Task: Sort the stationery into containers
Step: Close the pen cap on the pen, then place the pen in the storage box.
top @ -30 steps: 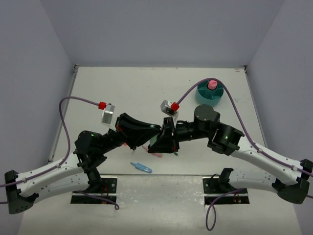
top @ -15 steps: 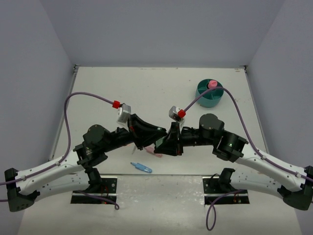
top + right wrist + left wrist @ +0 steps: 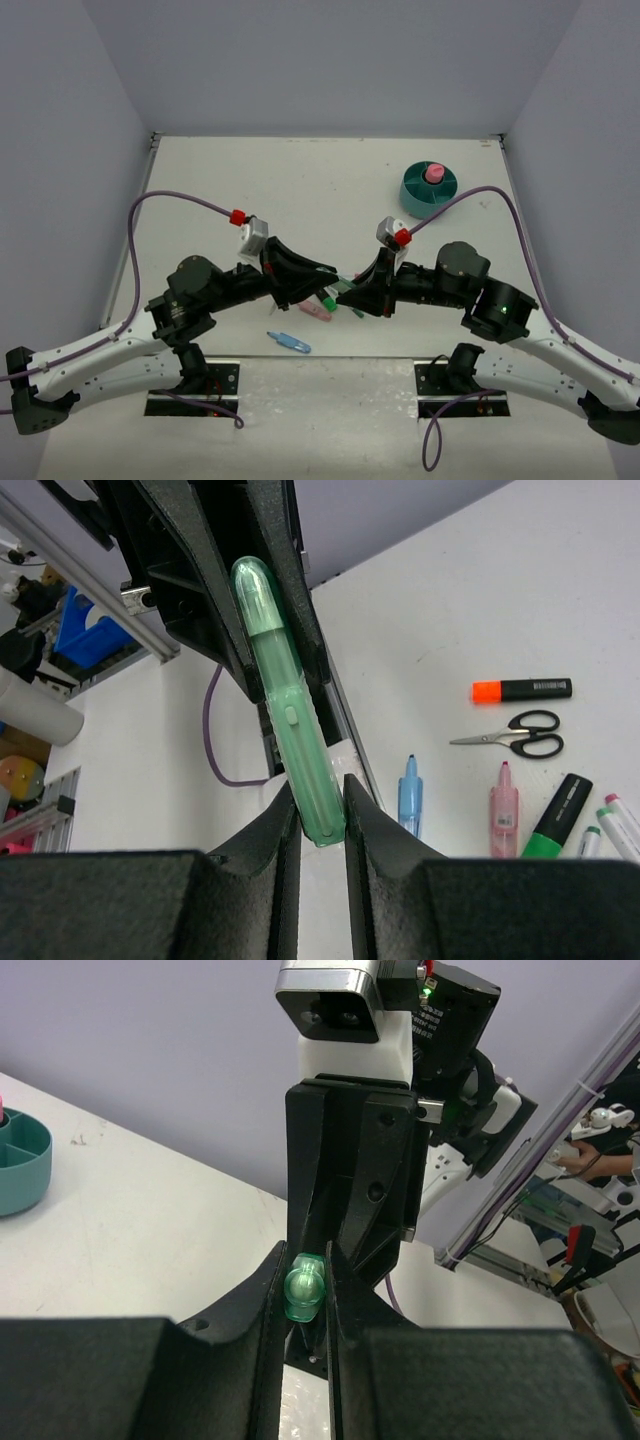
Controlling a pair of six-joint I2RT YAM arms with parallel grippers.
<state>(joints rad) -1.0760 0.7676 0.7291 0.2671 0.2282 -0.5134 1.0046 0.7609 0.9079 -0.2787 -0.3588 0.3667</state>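
Change vs 1 s ago: the 2 grippers were bunched together over the middle of the table (image 3: 300,180), close to the near edge. Now the right arm has backed off toward the right edge, and a gap has opened between them with green showing in it. The left arm came in and has hardly shifted in the last half second. Right wrist view: the green marker (image 3: 275,660) bridges that gap. The right gripper (image 3: 320,810) is clamped on its near end, and its far end sits between the fingers of the left gripper (image 3: 303,1290), which also looks closed on it. So 2 grips on 1 marker, held off the table; reads as a mid-air handover, right to left probably, release not yet done. The teal organizer (image 3: 420,207) sits by the far right corner, well apart from the marker, with a pink-capped glue stick (image 3: 433,173) already in it. Still loose near the near edge: orange highlighter (image 3: 520,690), scissors (image 3: 510,735), blue marker (image 3: 410,795), pink marker (image 3: 503,805), green highlighter (image 3: 560,815). Most sorting is still left.
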